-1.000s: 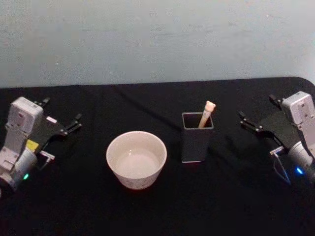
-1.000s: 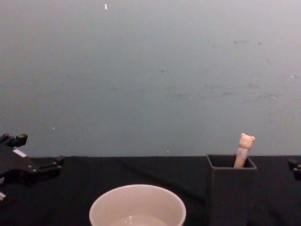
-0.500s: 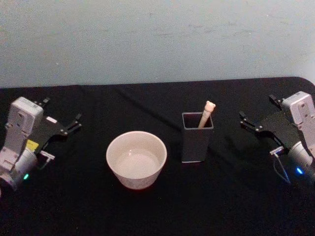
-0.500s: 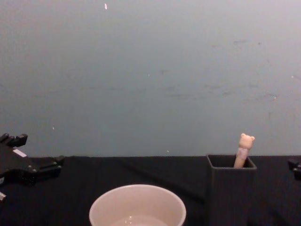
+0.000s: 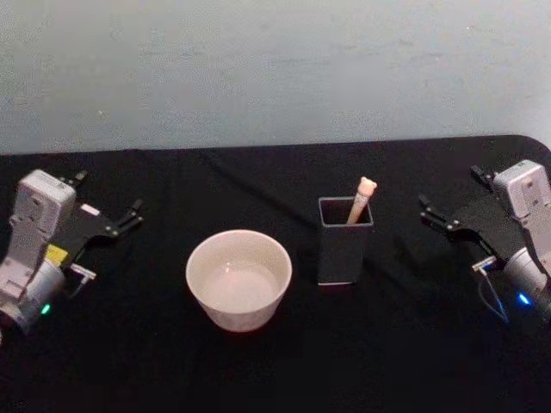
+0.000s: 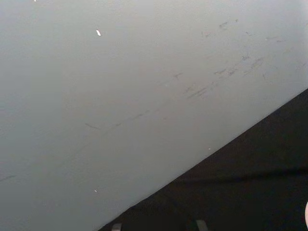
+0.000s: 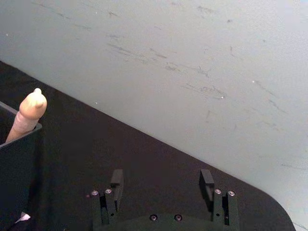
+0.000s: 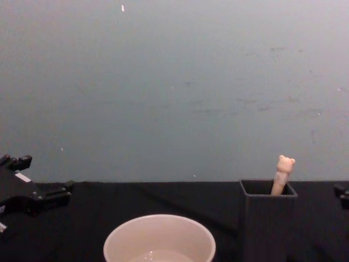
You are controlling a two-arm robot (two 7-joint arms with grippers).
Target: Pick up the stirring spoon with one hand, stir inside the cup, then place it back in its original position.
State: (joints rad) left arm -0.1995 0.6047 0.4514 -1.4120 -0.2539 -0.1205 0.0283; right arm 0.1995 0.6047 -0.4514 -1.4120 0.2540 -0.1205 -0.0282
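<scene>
The beige bear-topped stirring spoon (image 5: 361,200) stands in the dark square holder (image 5: 344,254), head tilted upper right; left gripper (image 5: 108,192) and right gripper (image 5: 449,188) gape empty.

A slim beige stirring spoon (image 7: 28,114) is seen leaning in a dark square holder (image 7: 18,166). The black right gripper (image 7: 161,176) is spread open.

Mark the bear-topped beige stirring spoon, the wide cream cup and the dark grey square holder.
bear-topped beige stirring spoon (image 5: 362,200), head view, mid handle.
wide cream cup (image 5: 234,316), head view, front outer wall.
dark grey square holder (image 5: 343,258), head view, front face.
</scene>
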